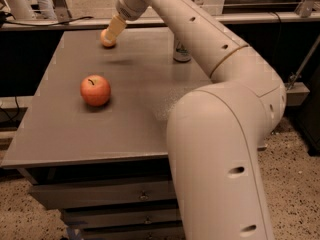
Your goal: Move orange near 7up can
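Note:
The small plain orange (107, 39) lies near the far left edge of the grey table (60, 129). My gripper (114, 28) hangs in the air on the near side of it, its yellowish fingertips well above the table and not touching the fruit. The 7up can (181, 52) stands upright at the far right of the table, to the right of the orange; my arm covers most of it and only its lower part shows.
A larger red-orange apple (95, 90) with a dark stem sits on the left middle of the table. My white arm (225, 134) fills the right side of the view. Drawers (105, 196) run below the table's front edge.

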`<action>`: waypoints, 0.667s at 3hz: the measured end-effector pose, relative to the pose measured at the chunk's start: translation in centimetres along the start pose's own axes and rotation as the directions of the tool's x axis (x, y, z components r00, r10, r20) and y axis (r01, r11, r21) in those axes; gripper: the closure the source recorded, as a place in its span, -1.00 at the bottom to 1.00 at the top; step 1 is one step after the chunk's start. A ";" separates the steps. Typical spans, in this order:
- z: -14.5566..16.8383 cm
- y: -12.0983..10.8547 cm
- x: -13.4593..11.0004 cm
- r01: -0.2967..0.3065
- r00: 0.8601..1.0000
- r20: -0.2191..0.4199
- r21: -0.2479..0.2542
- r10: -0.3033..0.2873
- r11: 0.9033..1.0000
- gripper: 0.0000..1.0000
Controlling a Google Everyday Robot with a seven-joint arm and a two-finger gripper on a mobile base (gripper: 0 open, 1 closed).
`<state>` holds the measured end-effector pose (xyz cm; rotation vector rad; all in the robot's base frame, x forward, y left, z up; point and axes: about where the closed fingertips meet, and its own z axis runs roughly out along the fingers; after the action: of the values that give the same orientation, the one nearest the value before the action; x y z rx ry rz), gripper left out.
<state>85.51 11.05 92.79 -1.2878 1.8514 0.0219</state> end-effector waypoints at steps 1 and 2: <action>3.0 1.1 -0.1 -0.076 0.996 0.037 -0.029 0.077 0.997 -1.00; 5.3 2.5 -0.9 -0.116 0.991 0.064 -0.073 0.121 0.991 -1.00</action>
<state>86.98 15.32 89.02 -1.2068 1.8803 0.1925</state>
